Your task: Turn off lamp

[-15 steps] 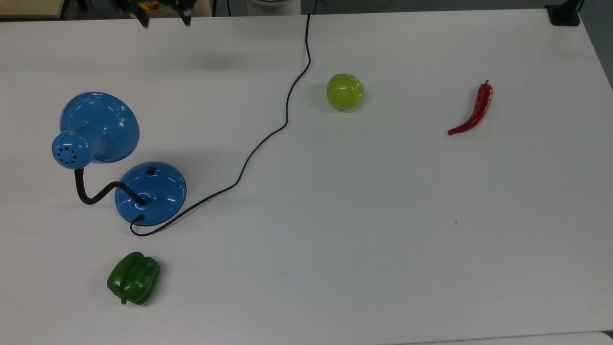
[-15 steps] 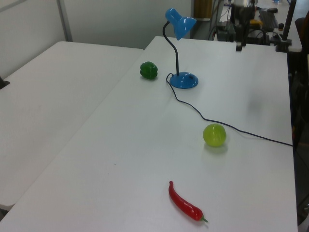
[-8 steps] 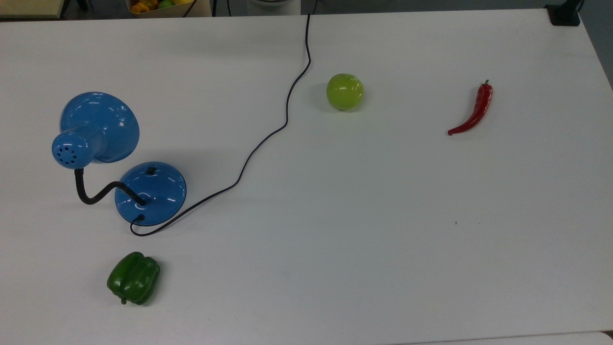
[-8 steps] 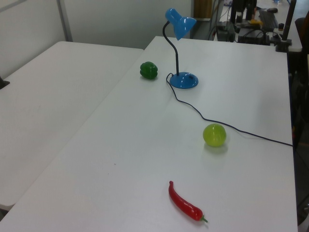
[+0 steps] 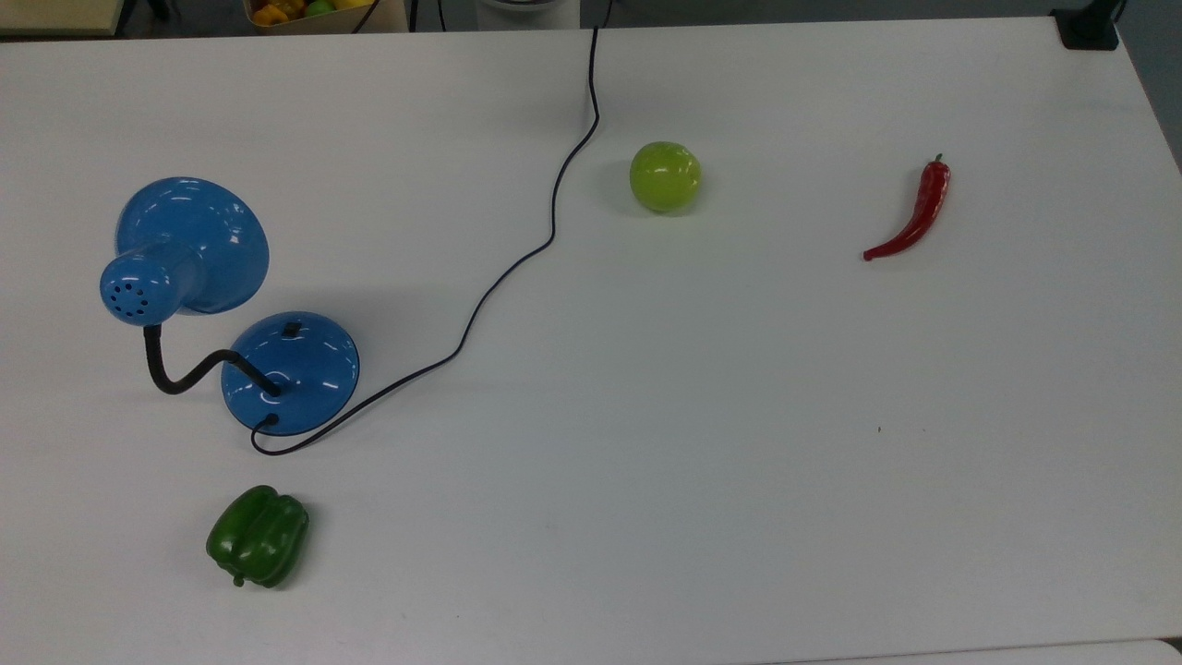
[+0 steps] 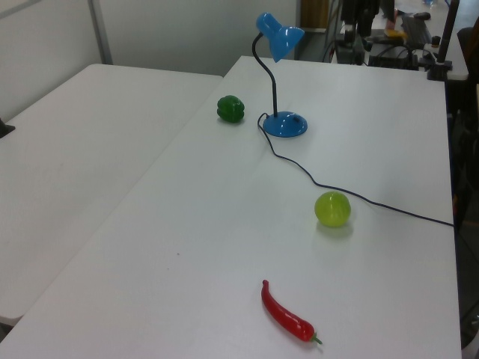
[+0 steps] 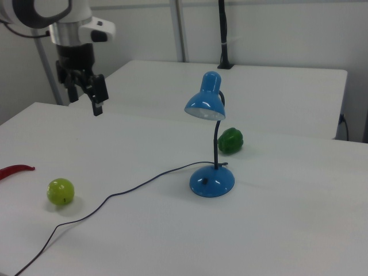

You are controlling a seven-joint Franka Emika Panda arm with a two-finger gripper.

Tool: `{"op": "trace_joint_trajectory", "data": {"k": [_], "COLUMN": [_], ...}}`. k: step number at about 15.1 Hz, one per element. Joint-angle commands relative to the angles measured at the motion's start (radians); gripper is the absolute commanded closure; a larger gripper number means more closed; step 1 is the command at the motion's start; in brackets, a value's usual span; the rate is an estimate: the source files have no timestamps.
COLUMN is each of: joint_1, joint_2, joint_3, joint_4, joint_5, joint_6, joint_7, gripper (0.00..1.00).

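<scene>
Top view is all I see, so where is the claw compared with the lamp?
Observer: In the right view the claw hangs above the table at the right view's upper left, well apart from the lamp.
Operator: Is it holding anything?
Observer: No, its jaws stand open and empty.
Operator: How does the shade sit?
Observer: High on the upright gooseneck, its mouth tilted down toward the table.

White table (image 5: 739, 462) bears lamp (image 5: 291, 369), apple (image 5: 665, 175), peppers.
</scene>
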Motion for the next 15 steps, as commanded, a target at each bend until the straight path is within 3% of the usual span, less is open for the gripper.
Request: {"op": "trace_joint_trajectory", "data": {"k": [1, 7, 10, 12, 15], "joint_1": [0.025, 0.035, 0.038, 0.085, 0.093], "joint_2": [0.028, 0.030, 0.016, 0.015, 0.016], "joint_3": [0.052, 0.016, -0.003, -0.043, -0.047], "joint_4": [-0.019, -0.072, -0.072, -0.072, -0.072], "joint_5": [-0.055, -0.065, -0.065, -0.065, -0.065], "joint_6": [0.065, 0.188, 0.196, 0.197, 0.198], "joint_7": [-0.025, -0.318, -0.312, -0.312, -0.313], "gripper": [0.00, 0.00, 0.00, 0.00, 0.00]}}
